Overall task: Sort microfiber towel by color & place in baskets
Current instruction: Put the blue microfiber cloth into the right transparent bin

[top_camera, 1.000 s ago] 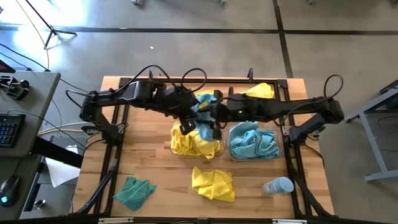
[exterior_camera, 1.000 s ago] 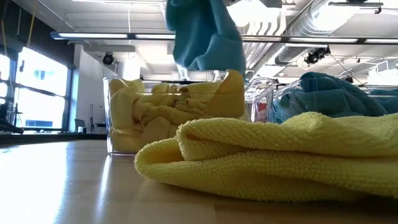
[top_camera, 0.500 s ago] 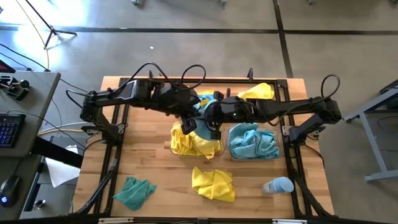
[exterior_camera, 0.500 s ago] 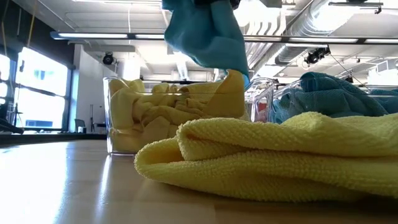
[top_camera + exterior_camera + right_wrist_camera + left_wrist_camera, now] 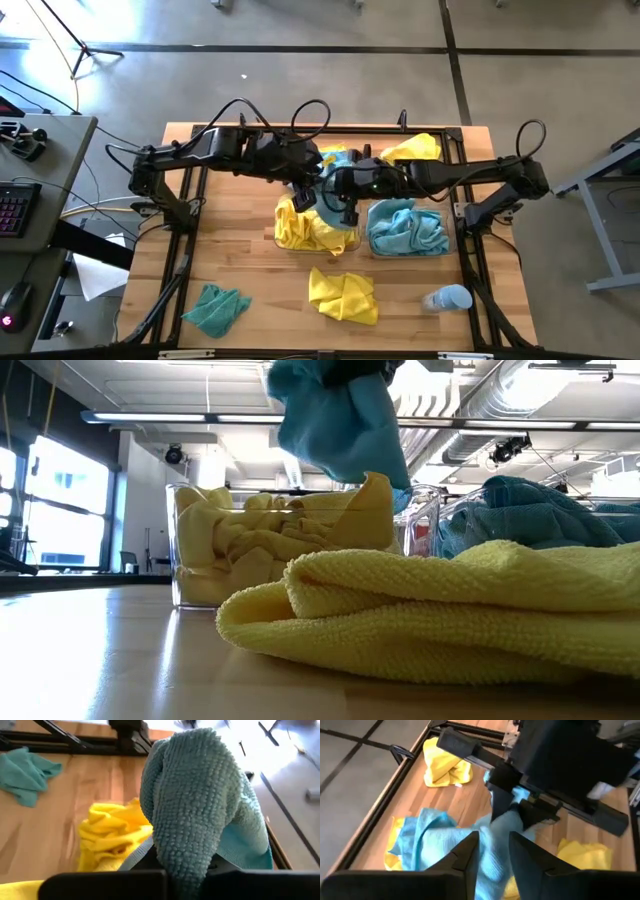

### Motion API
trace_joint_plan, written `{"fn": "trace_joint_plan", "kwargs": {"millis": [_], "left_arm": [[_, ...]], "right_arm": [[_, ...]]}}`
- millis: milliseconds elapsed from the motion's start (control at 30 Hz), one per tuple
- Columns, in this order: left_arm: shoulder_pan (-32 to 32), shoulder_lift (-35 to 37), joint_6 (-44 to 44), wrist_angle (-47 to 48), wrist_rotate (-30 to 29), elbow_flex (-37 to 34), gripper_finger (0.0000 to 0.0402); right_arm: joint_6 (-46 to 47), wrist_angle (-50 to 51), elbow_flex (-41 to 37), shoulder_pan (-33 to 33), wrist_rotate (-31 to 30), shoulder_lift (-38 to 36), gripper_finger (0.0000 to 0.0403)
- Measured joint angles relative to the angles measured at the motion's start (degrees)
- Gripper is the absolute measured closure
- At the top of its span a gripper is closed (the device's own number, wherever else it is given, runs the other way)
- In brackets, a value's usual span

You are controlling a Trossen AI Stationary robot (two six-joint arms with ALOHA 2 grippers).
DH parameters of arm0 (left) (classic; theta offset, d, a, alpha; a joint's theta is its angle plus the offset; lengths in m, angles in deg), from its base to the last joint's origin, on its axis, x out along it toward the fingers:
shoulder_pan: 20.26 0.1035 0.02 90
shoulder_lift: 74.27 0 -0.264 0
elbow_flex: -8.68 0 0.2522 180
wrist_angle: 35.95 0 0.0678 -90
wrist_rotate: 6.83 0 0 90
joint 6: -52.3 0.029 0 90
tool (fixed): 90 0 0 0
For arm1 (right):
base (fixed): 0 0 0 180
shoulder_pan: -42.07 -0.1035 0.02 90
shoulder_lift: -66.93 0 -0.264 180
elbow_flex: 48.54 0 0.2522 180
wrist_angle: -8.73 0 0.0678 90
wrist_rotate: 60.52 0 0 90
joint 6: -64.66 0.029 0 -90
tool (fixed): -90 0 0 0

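A teal towel (image 5: 333,160) hangs in the air between both grippers, above the left clear bin (image 5: 280,240) full of yellow towels (image 5: 270,540). My left gripper (image 5: 305,195) comes from the left and is opening to let go of it. My right gripper (image 5: 345,205) comes from the right and is shut on it. In the right wrist view the towel (image 5: 195,795) covers the fingers. The right bin (image 5: 372,248) holds teal towels (image 5: 520,510). Loose on the table lie a yellow towel (image 5: 343,295), a teal towel (image 5: 215,308) and another yellow one (image 5: 415,148). My left gripper is letting go of the part of the teal towel between its two fingers (image 5: 467,855); one layer or several, I cannot tell. The cloth spreads out slack beside the fingers, clear of the table. My right gripper pinches a bunched part of the towel (image 5: 512,802) between its fingers, just beyond my left gripper. In its own wrist view the cloth (image 5: 190,780) drapes over the fingers and hides the contact. The towel hangs below it, lifted clear.
A white and light-blue bottle (image 5: 447,298) lies near the table's near right corner. A black metal frame (image 5: 185,250) runs around the tabletop. Bare wood shows left of the bins. The loose yellow towel (image 5: 450,610) fills the foreground of the low view.
My right gripper has moved down a little. The hanging teal towel has swung, and in the low view its lower edge now reaches farther right over the yellow bin's rim.
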Motion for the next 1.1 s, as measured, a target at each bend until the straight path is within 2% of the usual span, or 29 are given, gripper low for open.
{"fn": "trace_joint_plan", "kwargs": {"millis": [100, 233, 333, 533, 700, 833, 1033, 1100], "left_arm": [[0.3, 0.6, 2.6, 2.0, 0.0, 0.0, 0.0292], [0.7, 2.3, 3.3, 9.1, 0.0, 0.0, 0.029], [0.7, 4.4, 4.0, 10.8, -0.1, -2.8, 0.0294], [1.0, 14.6, 4.9, 6.2, 0.7, -19.1, 0.03], [2.2, 27.3, 1.6, 2.0, 1.7, -35.0, 0.03], [2.9, 37.0, -1.2, -0.9, 2.0, -44.9, 0.03], [3.0, 48.2, -5.6, -0.9, 2.7, -53.8, 0.03], [3.0, 51.0, -6.1, -1.0, 3.4, -55.9, 0.03]], "right_arm": [[3.4, 3.3, 0.0, 0.0, -2.6, -1.0, 0.0389], [9.4, 8.7, 0.0, 0.0, -5.6, -4.1, 0.0395], [15.1, 12.9, 0.0, -0.5, -6.9, -7.3, 0.0398], [29.3, 26.1, 0.0, -4.2, -15.6, -14.1, 0.0399], [46.9, 43.0, 2.0, -10.1, -18.8, -17.6, 0.0399], [58.4, 53.0, 1.8, -15.3, -18.4, -16.8, 0.04], [65.4, 58.1, -4.5, -21.3, -17.4, -12.7, 0.04], [67.7, 57.3, -7.4, -22.6, -15.2, -11.5, 0.04]]}}
